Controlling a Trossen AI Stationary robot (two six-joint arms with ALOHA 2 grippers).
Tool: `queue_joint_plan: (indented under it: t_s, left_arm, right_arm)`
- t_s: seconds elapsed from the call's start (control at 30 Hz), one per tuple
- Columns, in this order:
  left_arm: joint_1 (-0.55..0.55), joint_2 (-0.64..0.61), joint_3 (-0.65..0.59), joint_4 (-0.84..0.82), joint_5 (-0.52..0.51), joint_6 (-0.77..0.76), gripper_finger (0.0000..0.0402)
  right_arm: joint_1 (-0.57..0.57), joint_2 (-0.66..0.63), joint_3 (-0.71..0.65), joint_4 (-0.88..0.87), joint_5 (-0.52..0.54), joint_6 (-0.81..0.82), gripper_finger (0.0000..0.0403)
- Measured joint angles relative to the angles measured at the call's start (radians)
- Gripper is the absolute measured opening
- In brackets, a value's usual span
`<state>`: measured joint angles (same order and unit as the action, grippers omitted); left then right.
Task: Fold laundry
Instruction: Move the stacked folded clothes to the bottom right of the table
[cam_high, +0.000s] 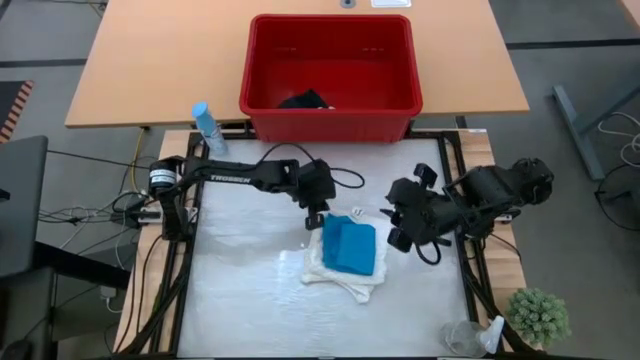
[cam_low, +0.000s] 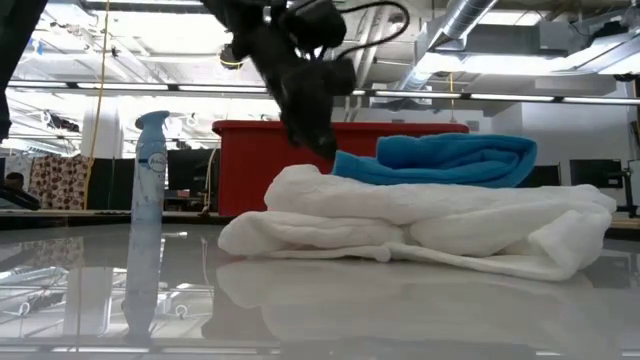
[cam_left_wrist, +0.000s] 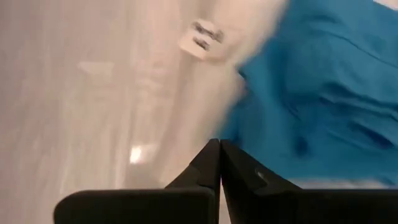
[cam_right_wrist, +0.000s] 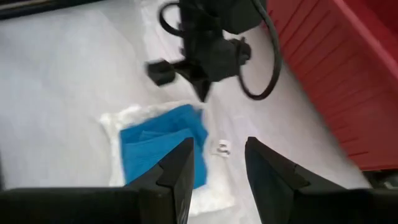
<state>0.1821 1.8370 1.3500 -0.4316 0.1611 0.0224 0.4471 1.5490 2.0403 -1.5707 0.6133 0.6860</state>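
On the white work mat (cam_high: 240, 290), my left gripper (cam_high: 316, 217) hangs just above the near-basket corner of the folded stack, its fingers (cam_left_wrist: 211, 168) pressed together with nothing between them. The turquoise-blue garment (cam_high: 349, 246) lies folded on top of the cream-white cloth (cam_high: 330, 270), and in the left wrist view the blue fabric (cam_left_wrist: 323, 93) fills the space just beyond my closed fingertips, with a small white tag (cam_left_wrist: 201, 36) of the cream cloth visible beside it. From table height the stack reads as a thick, rounded pad of white cloth (cam_low: 420, 230) with the blue piece (cam_low: 450, 160) resting across its top, and my left gripper (cam_low: 318, 140) comes down from above at the stack's edge, close to the blue garment's corner; I cannot tell whether it touches. My right gripper (cam_high: 407, 230) waits just beside the stack on its other side, its fingers (cam_right_wrist: 180, 171) spread apart and empty, aimed across the blue garment (cam_right_wrist: 163, 148) toward the left arm. The dark navy garment (cam_high: 305, 100) sits in the red basket (cam_high: 330, 125) behind the mat, well apart from both grippers. A spray bottle (cam_high: 207, 128) stands near the mat's far left corner.
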Motion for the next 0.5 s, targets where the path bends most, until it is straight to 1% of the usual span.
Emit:
queue_joint_plan:
  t_s: [0.03,0.13,0.27,0.33,0.43,0.5]
  left_arm:
    - [0.002,0.0,-0.031,0.059,-0.02,-0.01,0.0]
    - [0.002,0.0,-0.09,0.153,-0.037,-0.041,0.0]
    - [-0.023,0.013,-0.117,0.159,-0.07,-0.05,0.0]
    - [-0.042,0.016,-0.138,0.154,-0.069,-0.063,0.0]
    - [-0.066,0.015,-0.174,0.207,-0.069,-0.095,0.0]
    - [-0.081,0.015,-0.2,0.212,-0.065,-0.124,0.0]
  right_arm:
    - [0.016,0.0,0.0,0.0,0.002,0.016,0.0164]
    - [0.059,0.0,0.0,0.0,0.02,0.052,0.0164]
    - [0.09,0.0,0.0,0.0,0.022,0.094,0.0164]
    - [0.095,0.0,0.0,0.0,0.022,0.107,0.0164]
    - [0.096,0.0,0.0,0.0,0.023,0.111,0.0164]
    - [0.095,0.0,0.0,0.0,0.023,0.111,0.0164]
